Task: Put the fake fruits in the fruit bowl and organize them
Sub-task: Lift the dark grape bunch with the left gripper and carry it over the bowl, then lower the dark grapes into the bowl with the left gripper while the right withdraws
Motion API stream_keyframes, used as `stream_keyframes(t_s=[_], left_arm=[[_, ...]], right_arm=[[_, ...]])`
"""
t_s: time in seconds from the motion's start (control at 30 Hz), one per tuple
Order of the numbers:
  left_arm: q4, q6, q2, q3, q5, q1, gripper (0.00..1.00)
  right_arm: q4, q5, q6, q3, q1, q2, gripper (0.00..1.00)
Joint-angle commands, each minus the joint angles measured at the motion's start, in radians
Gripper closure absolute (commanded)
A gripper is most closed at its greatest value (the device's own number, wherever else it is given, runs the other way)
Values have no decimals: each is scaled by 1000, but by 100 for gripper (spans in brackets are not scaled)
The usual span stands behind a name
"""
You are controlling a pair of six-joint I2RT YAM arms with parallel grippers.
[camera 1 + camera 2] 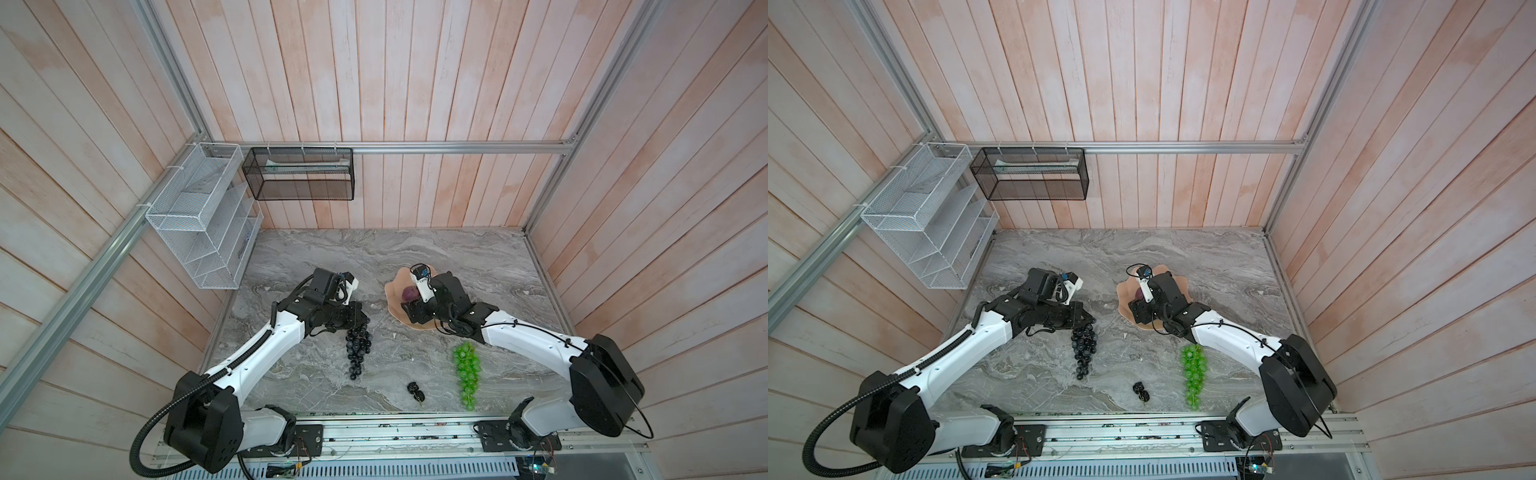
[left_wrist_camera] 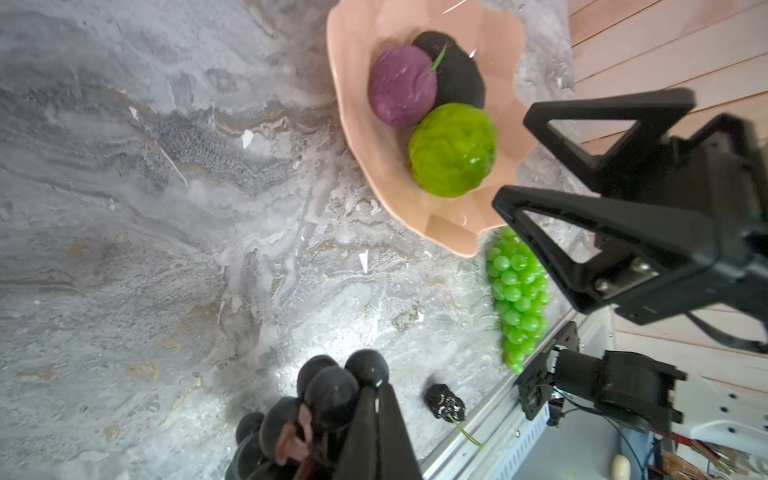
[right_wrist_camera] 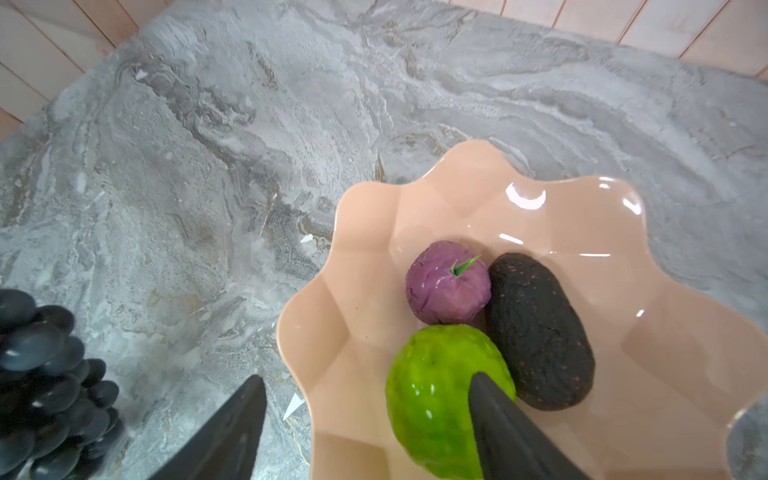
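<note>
L tool (image 1: 360, 319): pressed together, pinching the stem end of the long plastic black-purple grape bunch (image 1: 357, 351). On the L wrist cam its fingers (image 2: 374, 432) are closed tight, w/ grapes bulging just beside them.
Where that bunch is: trails from the L tool toward the front edge of the grey marbled desk (image 1: 311, 249), L of centre. It's lifted, hanging from the tool.
R tool (image 1: 409, 311): spread wide above the fruit bowl (image 3: 365, 199), a wide shallow glossy salmon-pink dish w/ a wavy shell-like rim. It grips nothing. One finger (image 3: 511, 428) sits over the lime-green lumpy fruit (image 3: 432, 399); the other hangs out past the rim, over the desk.
Bowl pos.: mid-desk, R of centre, partly hidden under the R tool in both top views.
In the bowl: 3 pcs huddled together & touching: purple round fruit (image 3: 446, 286) w/ a small green stem, dark bumpy oval (image 3: 540, 332), and the lime-green lumpy fruit.
Out on the desk, R side: long bright green grape bunch (image 1: 467, 374), thick end just beside the bowl's near rim, tapering toward the front edge. The R arm crosses over its thick end.
Out on the desk, front: tiny black cluster (image 1: 416, 390), between the 2 bunches, touching neither.
Back L wall: white wire mesh basket (image 1: 195, 216) & black wire mesh basket (image 1: 299, 174) hang on the rail, well apart from the fruit.
</note>
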Motion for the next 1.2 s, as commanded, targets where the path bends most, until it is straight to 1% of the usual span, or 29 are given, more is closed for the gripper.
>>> stream_keyframes(t_s=[0.0,0.13,0.3,0.5,0.63,0.8,0.97,1.07,1.17], left_arm=[[-40,-28,-41,98,37,-18,100],[-21,-68,-15,184,56,-47,100],[45,-101,99,320,72,-118,100],[167,-143,240,457,99,-172,100],[266,-173,324,500,133,-199,100],[364,-206,433,565,163,-220,100],[379,-204,536,666,204,-237,100],[422,-230,564,677,225,-244,100],[459,-244,581,655,233,-245,100]], right_arm=[[20,53,15,-22,1,-56,22],[28,65,5,-35,-28,-103,22],[22,72,11,-59,-78,-156,22],[-5,72,34,-109,-161,-253,22],[-10,43,49,-163,-222,-323,22],[-20,34,46,-211,-261,-383,22],[-60,32,36,-217,-298,-422,22],[-73,18,33,-220,-318,-448,22],[-74,12,33,-221,-326,-456,22]])
